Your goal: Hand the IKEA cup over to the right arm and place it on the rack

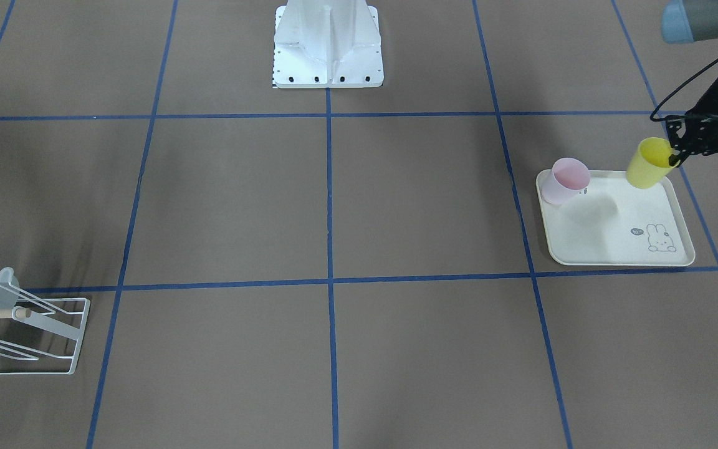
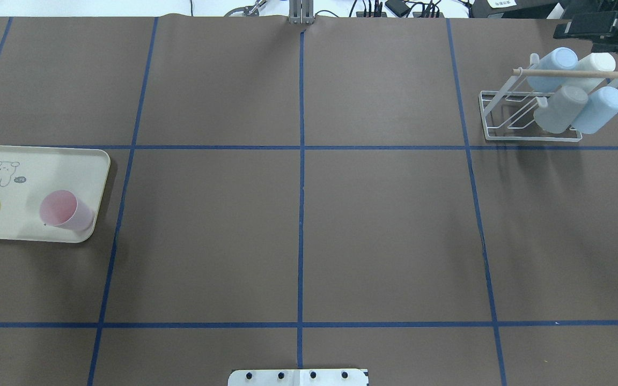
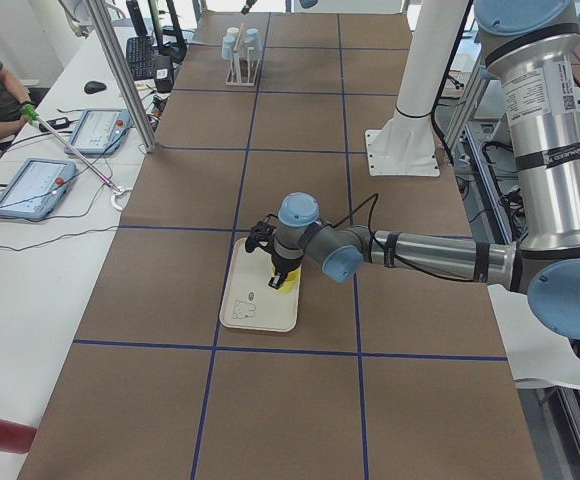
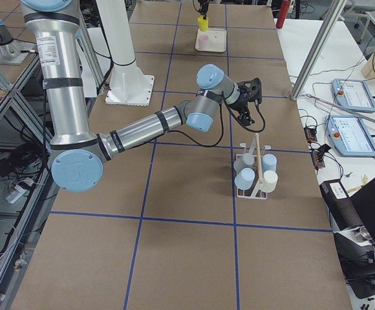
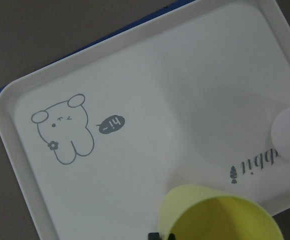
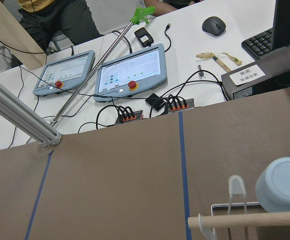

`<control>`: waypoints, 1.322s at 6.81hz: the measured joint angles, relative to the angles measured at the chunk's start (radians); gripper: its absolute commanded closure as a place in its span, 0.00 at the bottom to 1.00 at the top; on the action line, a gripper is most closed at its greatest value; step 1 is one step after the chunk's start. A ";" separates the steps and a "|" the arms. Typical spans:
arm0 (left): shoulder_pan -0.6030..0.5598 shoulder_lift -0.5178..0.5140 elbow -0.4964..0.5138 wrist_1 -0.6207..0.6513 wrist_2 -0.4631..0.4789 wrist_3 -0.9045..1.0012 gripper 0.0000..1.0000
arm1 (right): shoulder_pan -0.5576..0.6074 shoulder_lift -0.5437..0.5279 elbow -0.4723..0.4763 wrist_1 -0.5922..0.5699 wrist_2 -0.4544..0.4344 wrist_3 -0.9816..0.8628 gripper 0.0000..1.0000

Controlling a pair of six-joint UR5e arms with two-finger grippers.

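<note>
The yellow cup (image 1: pixel 646 165) is being held by the left gripper (image 1: pixel 674 157). The jaws are being kept closed on the rim of the cup, one finger inside the mouth and one outside. The cup is being kept tilted, with its mouth turned up toward the gripper. It is being carried over the corner of the cream tray (image 1: pixel 621 243), and it seems to be lifted off the tray, because its shadow is falling apart from it on the tray floor. A pink cup (image 1: pixel 566 181) is standing upright in another corner of the same tray, well apart from the yellow one.

The white wire rack (image 2: pixel 507 115) is standing at the other end of the table (image 2: pixel 298 225), far from the tray. Two light blue cups, one white cup and one grey cup are being carried on its prongs, under the wooden dowel (image 2: pixel 569 73).

The right gripper (image 4: pixel 251 90) is being held near the rack, above its end toward the middle of the table. Its jaws are wide open.
</note>
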State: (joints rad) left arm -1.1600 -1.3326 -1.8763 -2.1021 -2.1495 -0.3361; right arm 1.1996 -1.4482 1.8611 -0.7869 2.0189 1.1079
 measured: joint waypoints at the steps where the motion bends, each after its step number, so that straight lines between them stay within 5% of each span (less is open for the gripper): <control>1: -0.059 -0.051 -0.009 0.053 0.018 -0.005 1.00 | 0.000 0.001 0.002 0.000 0.001 0.001 0.00; 6: -0.101 -0.362 -0.002 0.095 0.044 -0.539 1.00 | 0.000 0.010 0.006 0.004 0.017 0.048 0.00; 9: -0.044 -0.405 0.091 -0.301 0.050 -1.024 1.00 | -0.037 0.016 0.001 0.091 0.011 0.223 0.00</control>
State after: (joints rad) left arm -1.2041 -1.7376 -1.7852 -2.4030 -2.0993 -1.3599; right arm 1.1623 -1.4325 1.8623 -0.6963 2.0296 1.3309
